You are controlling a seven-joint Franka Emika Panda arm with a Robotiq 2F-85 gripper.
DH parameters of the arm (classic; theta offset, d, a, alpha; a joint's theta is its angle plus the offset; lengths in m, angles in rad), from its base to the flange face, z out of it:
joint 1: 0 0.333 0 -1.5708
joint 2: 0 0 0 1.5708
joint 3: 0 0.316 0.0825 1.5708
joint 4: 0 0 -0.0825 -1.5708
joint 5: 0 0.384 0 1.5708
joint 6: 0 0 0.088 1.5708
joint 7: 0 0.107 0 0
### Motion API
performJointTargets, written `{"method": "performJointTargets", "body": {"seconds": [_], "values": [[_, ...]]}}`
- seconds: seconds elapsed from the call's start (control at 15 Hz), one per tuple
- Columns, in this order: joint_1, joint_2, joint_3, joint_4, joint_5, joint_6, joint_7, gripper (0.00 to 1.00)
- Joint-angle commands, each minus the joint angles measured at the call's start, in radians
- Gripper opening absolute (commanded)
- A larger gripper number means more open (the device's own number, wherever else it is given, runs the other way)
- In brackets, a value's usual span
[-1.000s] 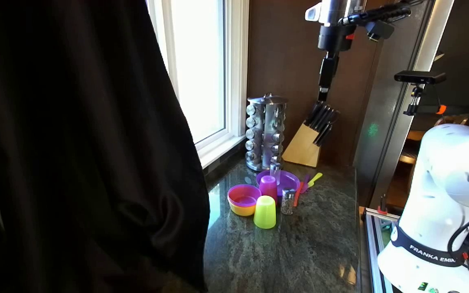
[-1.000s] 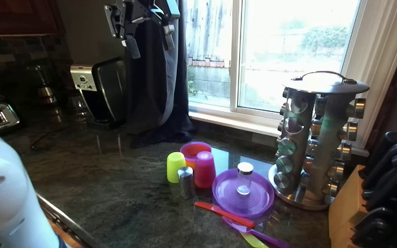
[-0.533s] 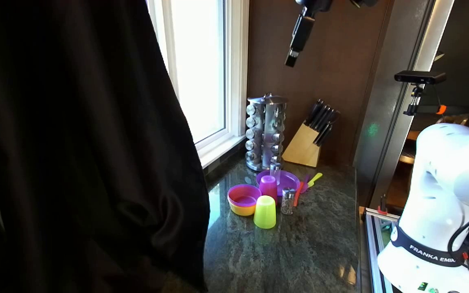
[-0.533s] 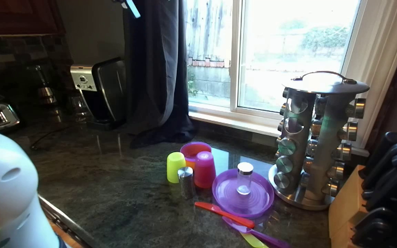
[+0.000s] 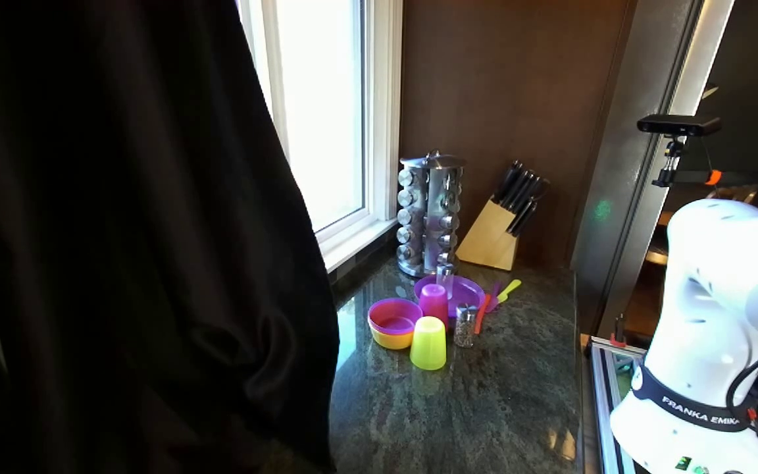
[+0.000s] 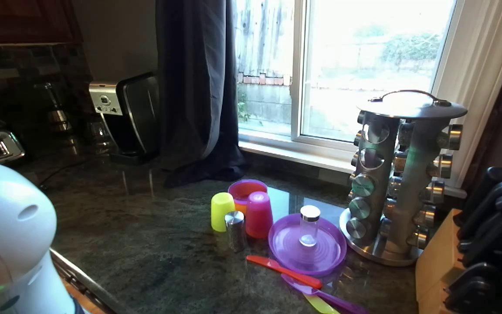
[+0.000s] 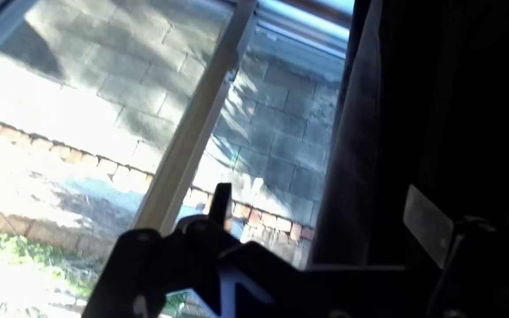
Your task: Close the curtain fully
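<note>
Curtain point(image 6: 192, 87) hung bunched left of the exposed glass point(image 6: 364, 56) in both exterior views, jaws spread wide, apparently holding nothing; hem point(image 6: 211, 174) lay on the desk point(image 6: 146, 235) near bowls point(image 5: 395, 322) and lime cup point(image 5: 428, 343), so a low sideways pull risked sweeping it into both, toppling the cup.

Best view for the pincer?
Wrist view: the only one with the pincer in frame. Its fingers stand apart, one seen over the window, the other over the curtain. Both exterior views show part of the arm but no pincer.
</note>
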Motion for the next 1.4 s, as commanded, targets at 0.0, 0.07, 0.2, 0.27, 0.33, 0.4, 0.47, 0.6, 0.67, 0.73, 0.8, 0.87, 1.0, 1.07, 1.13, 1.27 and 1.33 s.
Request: {"method": "performJointTargets", "body": {"seconds": [0.0,0.07,0.2,0.27,0.33,0.4,0.47,0.6,0.67,0.73,0.8,0.87,1.0,1.07,1.13,1.27,1.33], "values": [[0.070,0.119,-0.022,0.130,0.087,0.131,-0.070,1.00],[0.086,0.154,-0.024,0.156,0.114,0.188,-0.087,1.00],[0.051,0.106,-0.004,0.113,0.087,0.166,-0.061,1.00],[0.058,0.127,-0.003,0.128,0.093,0.180,-0.064,1.00],[0.060,0.145,-0.003,0.140,0.095,0.185,-0.065,1.00],[0.061,0.156,-0.004,0.147,0.096,0.188,-0.066,1.00],[0.061,0.160,-0.005,0.151,0.096,0.188,-0.068,1.00],[0.061,0.159,-0.006,0.153,0.097,0.188,-0.070,1.00],[0.061,0.158,-0.006,0.155,0.097,0.188,-0.070,1.00],[0.061,0.158,-0.006,0.156,0.097,0.188,-0.071,1.00],[0.061,0.158,-0.006,0.157,0.097,0.188,-0.071,1.00],[0.061,0.158,-0.006,0.157,0.097,0.188,-0.071,1.00],[0.062,0.164,-0.008,0.155,0.100,0.221,-0.071,1.00],[0.063,0.180,-0.008,0.171,0.120,0.231,-0.044,1.00],[0.058,0.196,-0.003,0.183,0.123,0.256,-0.020,1.00],[0.053,0.231,-0.001,0.215,0.133,0.298,0.014,1.00],[0.050,0.251,0.002,0.230,0.135,0.326,0.029,1.00]]}}
